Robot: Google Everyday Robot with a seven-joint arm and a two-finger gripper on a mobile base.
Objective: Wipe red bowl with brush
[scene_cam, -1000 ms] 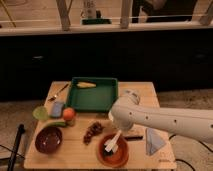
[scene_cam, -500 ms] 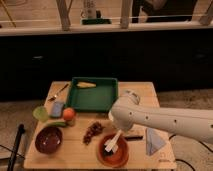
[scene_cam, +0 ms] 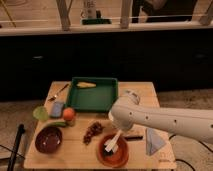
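Red bowl (scene_cam: 113, 152), shallow and orange-red with a darker inside, is sitting right at the table's (scene_cam: 80, 155) near edge, around 6 o'clock. Gripper (scene_cam: 116, 140) is hovering over it, pinching the white-handled brush (scene_cam: 112, 143). Maroon bowl (scene_cam: 48, 139) is sitting at 8 o'clock, green tray (scene_cam: 94, 93) further back.

No legible text, label, brand or number on anything in view.
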